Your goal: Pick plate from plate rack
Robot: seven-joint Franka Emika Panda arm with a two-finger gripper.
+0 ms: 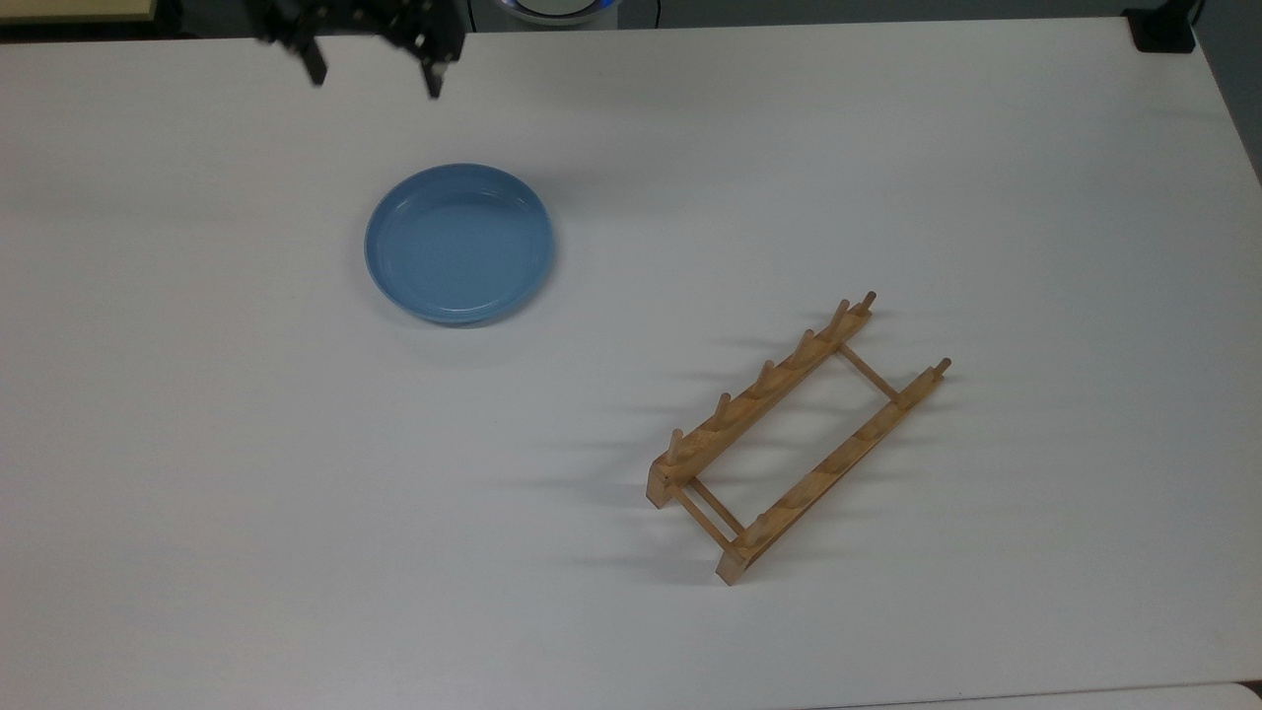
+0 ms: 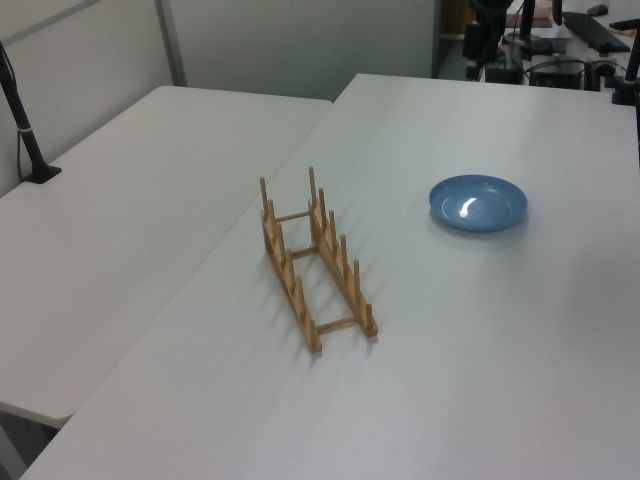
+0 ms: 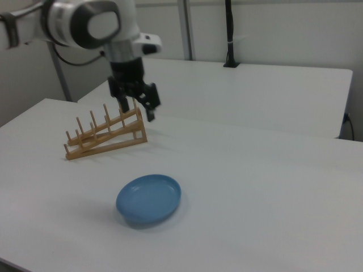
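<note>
In the top view, the plate [image 1: 458,244] is seen lying flat on the white surface [image 1: 887,177] at the upper left of the frame, well apart from the plate rack [image 1: 797,437] at lower right, whose pegs carry nothing. The end effector [image 1: 373,67] is seen at the top edge, fingers spread wide, nothing held.

In the left view, the plate [image 2: 478,203] is found at the right of the frame, the rack [image 2: 314,258] at centre.

In the right view, the end effector [image 3: 136,105] is raised and open, above the surface in front of the rack [image 3: 105,135]; the plate [image 3: 148,200] lies at lower centre. The plate is judged stiff, glossy, likely slippery and breakable; its raised rim is judged the best hold.
</note>
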